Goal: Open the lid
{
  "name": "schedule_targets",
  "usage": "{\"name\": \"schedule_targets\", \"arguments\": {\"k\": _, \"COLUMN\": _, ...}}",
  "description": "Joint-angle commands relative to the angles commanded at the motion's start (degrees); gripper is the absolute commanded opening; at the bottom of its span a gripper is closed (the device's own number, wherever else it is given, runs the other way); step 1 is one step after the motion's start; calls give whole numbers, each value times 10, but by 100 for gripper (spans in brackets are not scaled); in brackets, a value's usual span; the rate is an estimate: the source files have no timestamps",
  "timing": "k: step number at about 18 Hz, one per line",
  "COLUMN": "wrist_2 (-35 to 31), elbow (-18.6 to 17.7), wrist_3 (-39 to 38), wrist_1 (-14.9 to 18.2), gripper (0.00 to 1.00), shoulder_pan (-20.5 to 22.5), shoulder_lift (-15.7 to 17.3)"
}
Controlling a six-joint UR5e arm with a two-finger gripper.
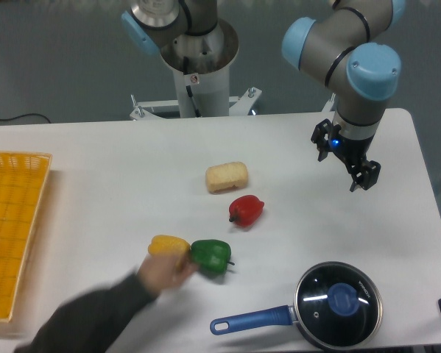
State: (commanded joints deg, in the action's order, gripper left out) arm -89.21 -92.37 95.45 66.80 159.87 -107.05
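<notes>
The lid [338, 301], a dark glass disc with a metal rim and a round blue knob [344, 298], sits on the black saucepan [311, 337] at the table's front right. The pan's long blue handle [251, 321] points left. My gripper [345, 163] hangs well above and behind the lid, near the table's right side. Its two black fingers are spread apart and hold nothing.
A person's hand [161, 272] in a dark sleeve reaches in from the front left and touches a yellow pepper [168, 245] beside a green pepper [210, 255]. A red pepper [246, 210] and a beige sponge [227, 176] lie mid-table. An orange basket [10, 235] stands at the left edge.
</notes>
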Motion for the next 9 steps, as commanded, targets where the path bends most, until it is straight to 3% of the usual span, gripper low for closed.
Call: {"name": "schedule_targets", "arguments": {"k": 9, "wrist_2": -2, "elbow": 0, "wrist_3": -2, "wrist_1": 3, "gripper": 100, "shoulder_pan": -2, "shoulder_lift": 3}}
